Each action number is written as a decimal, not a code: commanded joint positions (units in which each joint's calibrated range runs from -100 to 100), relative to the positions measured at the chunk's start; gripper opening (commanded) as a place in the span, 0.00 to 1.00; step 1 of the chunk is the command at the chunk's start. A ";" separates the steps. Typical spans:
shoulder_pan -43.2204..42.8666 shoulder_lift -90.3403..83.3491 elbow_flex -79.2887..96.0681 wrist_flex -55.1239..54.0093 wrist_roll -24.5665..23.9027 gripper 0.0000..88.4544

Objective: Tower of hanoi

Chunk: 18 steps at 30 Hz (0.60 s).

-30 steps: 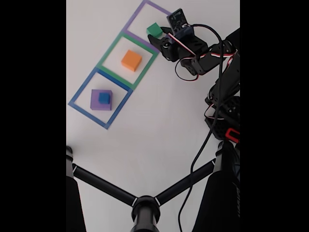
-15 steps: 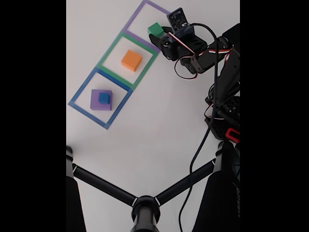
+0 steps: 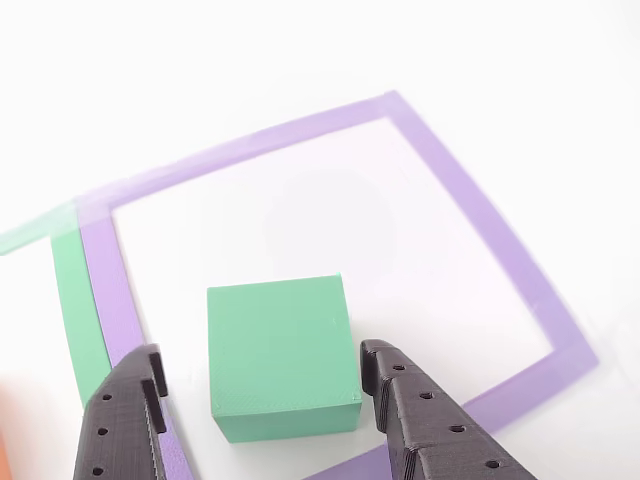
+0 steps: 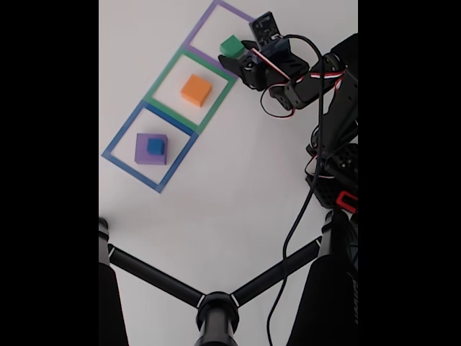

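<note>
Tower of hanoi blocks split three ways — blue cube on purple slab nearest table's left edge, orange block mid-row, green block toward far edge between spread, unclenched gripper fingers — restacking mostly left.

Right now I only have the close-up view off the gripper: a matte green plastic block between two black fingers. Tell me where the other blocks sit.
Observer: In the fixed view the orange plastic block sits alone inside the green tape square, next to your purple one.
Operator: Give me the blue one.
Observer: The small blue cube is stacked on the flat purple slab, inside the blue tape square at the far end of the row.
Operator: Confirm my grip.
Observer: The gripper straddles the green block, with a gap visible on the left side only; the right finger is right up against it.
</note>
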State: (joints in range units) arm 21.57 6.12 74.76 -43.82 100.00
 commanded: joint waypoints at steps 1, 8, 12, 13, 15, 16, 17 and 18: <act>0.29 -1.64 -1.94 -1.28 0.00 0.26; 0.38 -10.44 -3.40 8.76 0.00 0.27; -0.29 -22.96 -5.03 24.31 0.00 0.25; -0.48 -27.07 -6.12 30.54 0.00 0.24; -0.67 -34.02 -9.03 42.44 0.00 0.21; -0.77 -37.41 -10.94 49.00 0.00 0.19; -0.96 -40.32 -13.12 55.48 0.00 0.17; -1.15 -43.14 -15.58 62.36 0.00 0.14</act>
State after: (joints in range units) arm 21.57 -23.85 67.54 -5.70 100.00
